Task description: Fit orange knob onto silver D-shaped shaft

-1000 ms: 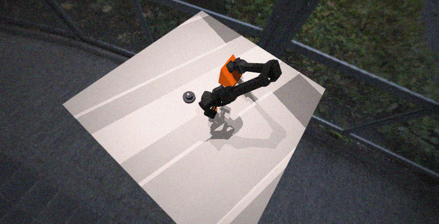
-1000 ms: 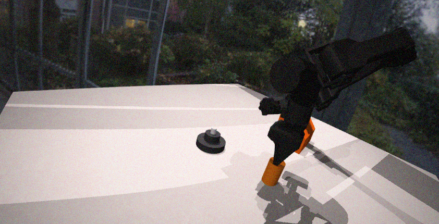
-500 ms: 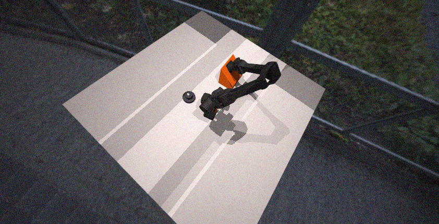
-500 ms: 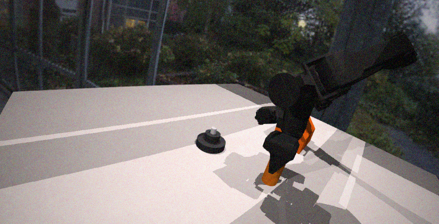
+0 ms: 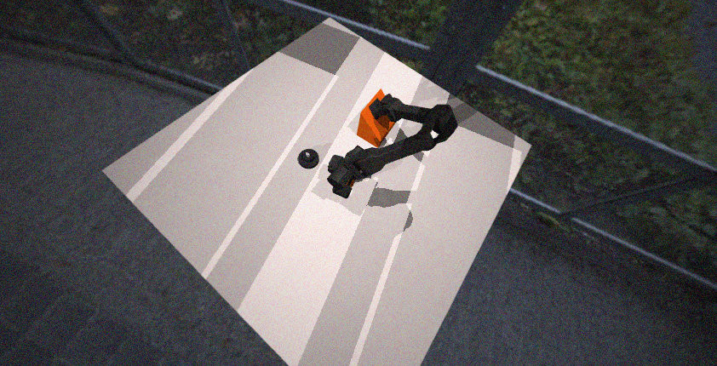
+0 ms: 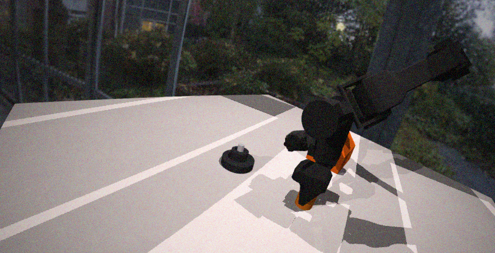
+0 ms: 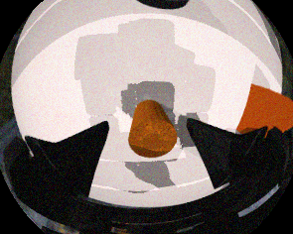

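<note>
The orange knob [image 6: 304, 206] [image 7: 152, 130] stands on the table, with its hole hidden from view. My gripper [image 6: 307, 198] [image 7: 147, 124] is open around the upper part of the knob, one finger on each side; the wrist view shows gaps between the knob and both fingers. In the top view, the gripper and arm cover most of the knob. The round black pedestal [image 5: 308, 163] [image 6: 237, 166] stands to the left of the gripper, with the silver shaft [image 6: 240, 147] upright on top. The shaft's flat side cannot be made out.
An orange angular block [image 5: 366, 128] [image 6: 347, 151] [image 7: 268, 110] sits by the arm's base, behind the gripper in the exterior view. The light table [image 5: 260, 162] [image 6: 121, 154] carries stripes of light and shadow. The pedestal's dark edge [image 7: 165, 3] shows at the top of the wrist view.
</note>
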You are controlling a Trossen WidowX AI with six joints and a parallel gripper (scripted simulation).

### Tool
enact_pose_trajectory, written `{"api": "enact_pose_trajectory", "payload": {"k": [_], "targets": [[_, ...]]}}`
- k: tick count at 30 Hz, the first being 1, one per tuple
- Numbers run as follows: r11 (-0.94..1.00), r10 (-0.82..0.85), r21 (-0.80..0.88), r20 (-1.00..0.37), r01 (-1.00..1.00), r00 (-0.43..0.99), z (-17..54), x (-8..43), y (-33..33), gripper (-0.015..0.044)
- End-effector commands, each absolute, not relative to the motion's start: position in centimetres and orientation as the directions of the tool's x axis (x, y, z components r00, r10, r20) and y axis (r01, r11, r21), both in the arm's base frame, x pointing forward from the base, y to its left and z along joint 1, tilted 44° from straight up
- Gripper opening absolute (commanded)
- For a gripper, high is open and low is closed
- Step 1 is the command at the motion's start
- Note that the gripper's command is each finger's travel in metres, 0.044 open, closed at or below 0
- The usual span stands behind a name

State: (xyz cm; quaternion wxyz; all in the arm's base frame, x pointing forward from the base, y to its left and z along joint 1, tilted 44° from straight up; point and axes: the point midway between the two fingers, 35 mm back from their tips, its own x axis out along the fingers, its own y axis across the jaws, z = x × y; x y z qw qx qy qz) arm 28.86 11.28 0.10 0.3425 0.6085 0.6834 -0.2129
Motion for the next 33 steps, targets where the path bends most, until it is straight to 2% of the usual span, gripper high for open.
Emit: {"api": "enact_pose_trajectory", "payload": {"k": [1, 13, 23, 29, 33], "targets": [[0.166, 0.689, 0.121, -0.724, 0.979, -0.027, -0.4, 28.7, 11.7, 0.044], [0.165, 0.691, 0.121, -0.722, 0.979, -0.027, -1.5, 28.5, 12.9, 0.044], [0.165, 0.691, 0.121, -0.722, 0.979, -0.027, -1.5, 28.5, 12.9, 0.0177], [0.165, 0.691, 0.121, -0.722, 0.979, -0.027, -1.5, 28.5, 12.9, 0.0138], [0.165, 0.69, 0.121, -0.723, 0.979, -0.027, -1.2, 28.7, 12.6, 0.0032]]}}
